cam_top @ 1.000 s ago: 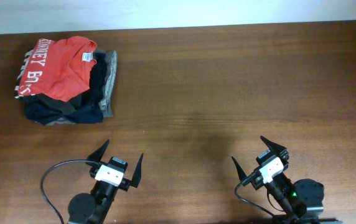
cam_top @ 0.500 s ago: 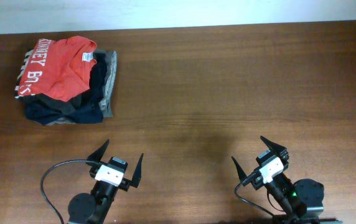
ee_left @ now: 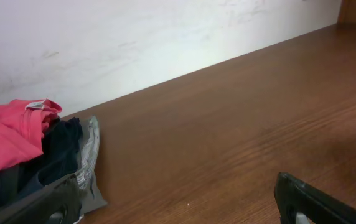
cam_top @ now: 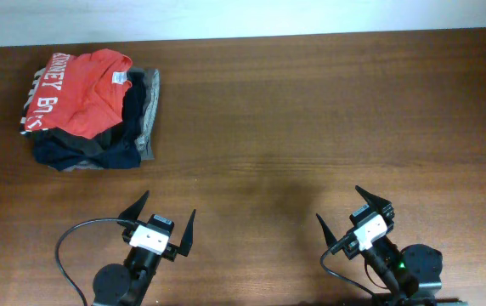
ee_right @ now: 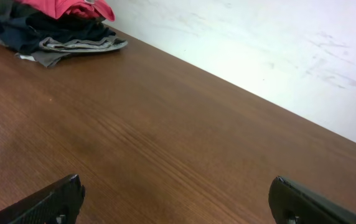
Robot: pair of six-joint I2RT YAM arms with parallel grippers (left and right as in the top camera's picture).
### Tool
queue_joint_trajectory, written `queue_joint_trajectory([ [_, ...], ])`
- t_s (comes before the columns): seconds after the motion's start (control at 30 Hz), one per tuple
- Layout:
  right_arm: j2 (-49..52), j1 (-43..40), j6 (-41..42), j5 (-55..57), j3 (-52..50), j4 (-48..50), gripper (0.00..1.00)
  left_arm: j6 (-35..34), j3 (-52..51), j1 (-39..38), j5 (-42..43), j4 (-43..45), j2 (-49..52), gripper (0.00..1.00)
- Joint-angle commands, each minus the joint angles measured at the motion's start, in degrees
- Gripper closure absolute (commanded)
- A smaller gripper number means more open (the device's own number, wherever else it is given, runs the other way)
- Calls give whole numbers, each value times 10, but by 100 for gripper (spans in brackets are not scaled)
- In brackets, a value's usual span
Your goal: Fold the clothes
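Red shirt (cam_top: 81, 89) on a dark pile (cam_top: 98, 155).
Left gripper (cam_top: 170, 204) and right gripper (cam_top: 337, 202) are wide open, empty.

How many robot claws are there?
2: the left gripper at the table's bottom left, the right gripper at the bottom right, both open. No more seem hidden.

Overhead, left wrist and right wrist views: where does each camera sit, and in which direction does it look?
Overhead: fixed above the table, looking straight down; both arms show at the near edge, the left end effector and right end effector open.
Left wrist: low over the table, facing the white wall; its own fingers show in the bottom corners.
Right wrist: low too, facing the wall; its own fingers show likewise.
Shared: all three see the orange-red T-shirt on the dark garments.
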Motion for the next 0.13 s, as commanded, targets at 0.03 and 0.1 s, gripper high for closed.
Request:
queue_joint_trajectory([
  [0.03,-6,3,1,-7,-3,-1,1,9,-8,-3,-4,3,-5,1],
  [0.1,-6,3,1,-7,-3,-1,1,9,-8,-3,-4,3,-5,1],
])
